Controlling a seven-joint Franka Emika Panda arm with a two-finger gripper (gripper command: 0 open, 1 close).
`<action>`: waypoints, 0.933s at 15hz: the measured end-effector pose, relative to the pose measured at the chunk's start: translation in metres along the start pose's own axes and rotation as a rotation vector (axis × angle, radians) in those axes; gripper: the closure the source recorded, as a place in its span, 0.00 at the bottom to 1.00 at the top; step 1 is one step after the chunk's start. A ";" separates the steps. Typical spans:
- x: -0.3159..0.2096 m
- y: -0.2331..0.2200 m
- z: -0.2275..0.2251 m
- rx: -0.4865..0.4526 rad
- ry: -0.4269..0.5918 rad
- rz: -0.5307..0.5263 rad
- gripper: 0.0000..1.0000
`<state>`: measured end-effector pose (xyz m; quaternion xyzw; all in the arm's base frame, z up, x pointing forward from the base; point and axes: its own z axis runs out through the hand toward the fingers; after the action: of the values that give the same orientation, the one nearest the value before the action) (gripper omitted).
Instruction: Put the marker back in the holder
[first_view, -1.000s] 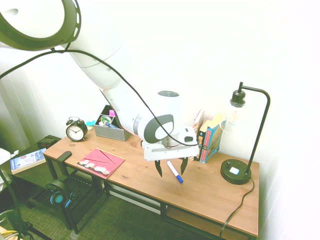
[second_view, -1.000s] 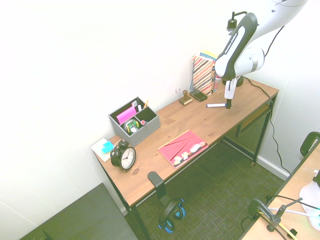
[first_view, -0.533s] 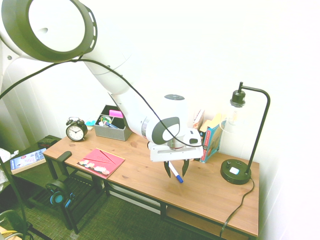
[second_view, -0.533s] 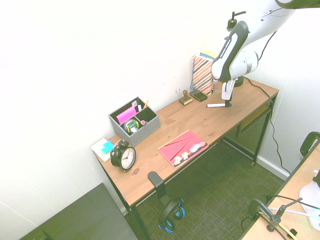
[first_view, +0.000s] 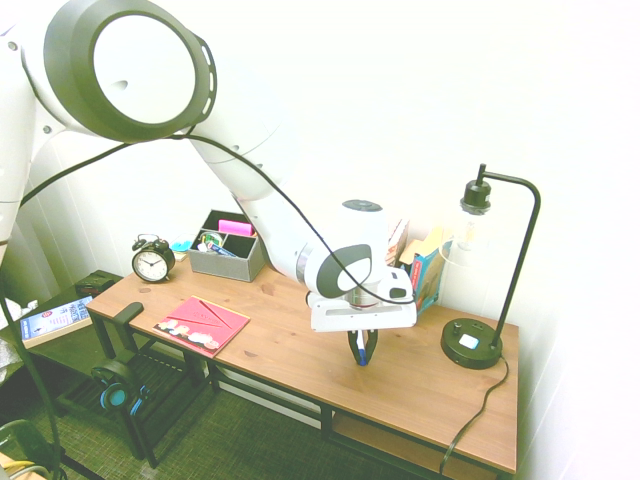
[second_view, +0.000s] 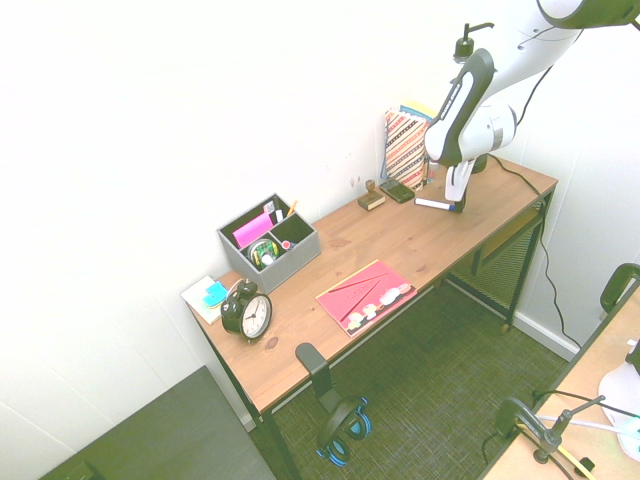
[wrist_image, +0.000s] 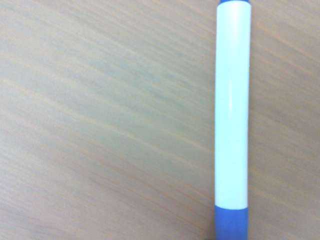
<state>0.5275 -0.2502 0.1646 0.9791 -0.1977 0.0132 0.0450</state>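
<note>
The marker (wrist_image: 231, 115), a white barrel with blue ends, lies on the wooden desk (first_view: 420, 385) toward the lamp end. My gripper (first_view: 361, 355) points straight down at the desk, fingers drawn in on the marker's blue end (first_view: 360, 346). In the second exterior view the marker (second_view: 430, 203) sticks out sideways from the gripper (second_view: 456, 205) at desk level. The holder (first_view: 226, 262), a grey compartment box with pens and pink notes, stands far off at the back of the desk by the wall (second_view: 280, 255).
A black alarm clock (first_view: 152, 260) and a red booklet (first_view: 202, 324) lie between the holder and the desk's front edge. Books (first_view: 422, 275) lean on the wall behind the gripper, with a black desk lamp (first_view: 472, 343) beside them. A small wooden stamp (second_view: 372, 196) sits near the books.
The gripper has come down onto the desk and its fingers have closed from wide apart onto the marker's blue end. The arm shifted slightly toward the lamp.
</note>
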 end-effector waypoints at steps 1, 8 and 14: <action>0.001 0.000 0.000 0.000 0.000 0.001 1.00; 0.008 -0.004 -0.042 0.029 0.002 0.014 1.00; -0.061 -0.071 -0.137 0.053 0.029 -0.004 1.00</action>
<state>0.4981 -0.1490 0.2923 0.9801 -0.1945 0.0323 0.0221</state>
